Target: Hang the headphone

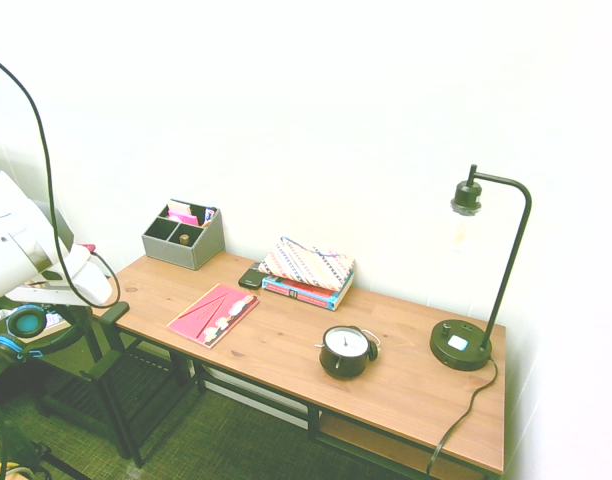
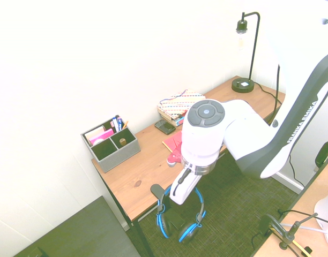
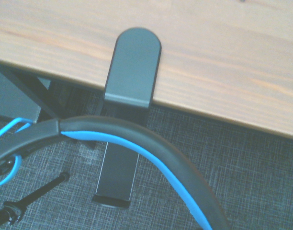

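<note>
Below the desk edge, blue headphone, black-padded cups, curved headband; claw clamped shut on its band.

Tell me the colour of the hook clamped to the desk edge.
Black or very dark grey, plain; the hook shows best in the wrist view.

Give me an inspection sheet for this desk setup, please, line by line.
Surface: wooden desk, with a dark hanger clamp on its edge.
Job's things: blue headphone hangs off the desk end, headband just off the clamp, not yet hung.
Clutter: grey organizer, pink folder, stacked books, black alarm clock, black desk lamp.
Grippers: gripper shut on the headphone.
Cables: lamp cord trails over the desk edge.
Surroundings: white wall, dark carpet.
</note>
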You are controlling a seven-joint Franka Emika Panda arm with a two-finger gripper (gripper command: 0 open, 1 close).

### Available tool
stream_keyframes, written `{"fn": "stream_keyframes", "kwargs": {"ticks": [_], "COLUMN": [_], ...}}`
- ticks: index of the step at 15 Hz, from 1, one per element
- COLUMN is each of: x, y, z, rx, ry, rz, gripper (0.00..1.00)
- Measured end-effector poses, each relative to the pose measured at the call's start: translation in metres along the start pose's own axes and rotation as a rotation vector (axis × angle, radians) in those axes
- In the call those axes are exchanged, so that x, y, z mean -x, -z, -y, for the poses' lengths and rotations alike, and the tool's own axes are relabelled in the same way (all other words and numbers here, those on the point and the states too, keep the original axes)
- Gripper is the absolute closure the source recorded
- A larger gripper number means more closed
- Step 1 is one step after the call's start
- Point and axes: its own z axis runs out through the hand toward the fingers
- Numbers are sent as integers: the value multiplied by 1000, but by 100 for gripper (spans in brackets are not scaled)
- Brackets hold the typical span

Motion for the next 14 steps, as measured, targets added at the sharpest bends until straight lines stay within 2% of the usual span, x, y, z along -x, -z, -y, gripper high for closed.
{"fn": "stream_keyframes", "kwargs": {"ticks": [7,14], "x": [-1,-12], "y": [-88,-125], "z": [14,23], "rx": [59,87], "ry": [-62,-87], "rz": [107,94], "gripper": [100,100]}}
